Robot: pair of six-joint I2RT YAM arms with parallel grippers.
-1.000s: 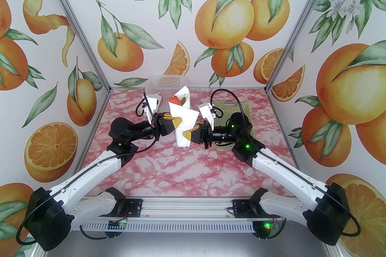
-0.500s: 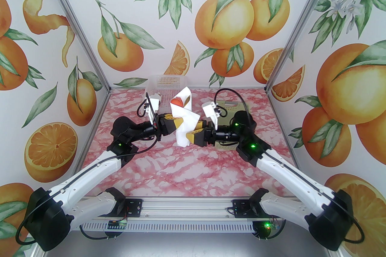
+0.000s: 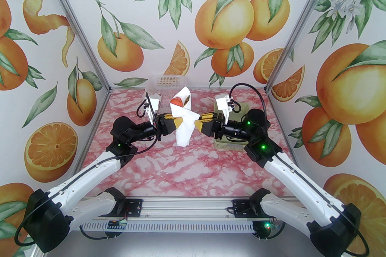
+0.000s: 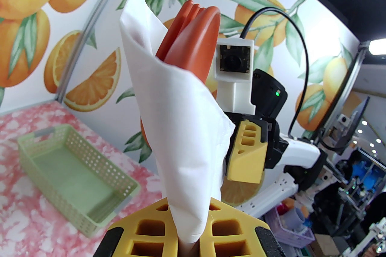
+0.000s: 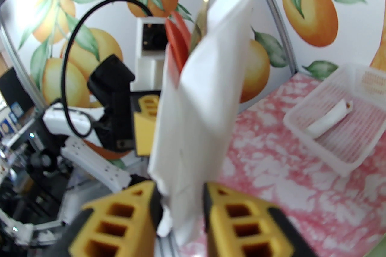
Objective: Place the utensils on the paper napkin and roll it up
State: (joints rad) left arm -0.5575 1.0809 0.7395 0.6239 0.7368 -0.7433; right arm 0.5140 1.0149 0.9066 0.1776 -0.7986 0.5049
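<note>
Seen from overhead, the left gripper (image 3: 178,123) reaches in from left of centre frame, clenched on the paper napkin (image 3: 184,132); its own wrist view has the white paper pinched between the yellow fingers (image 4: 126,221) at the bottom edge; at the back of the pink marbled table (image 3: 181,171) stands a white basket (image 3: 169,81), and the right wrist view shows a slim white paper roll (image 5: 328,120) lying in it at the right of that frame; the napkin, rolled into an upright cone, is held up over the table at centre frame, the utensils (image 3: 176,102) poking red-orange tips from its open top; the right gripper (image 3: 198,123) meets it from the right, its fingers open beside the cone's lower part, though that wrist view is blurred; a green basket (image 3: 224,145) sits on the table beneath the right arm
</note>
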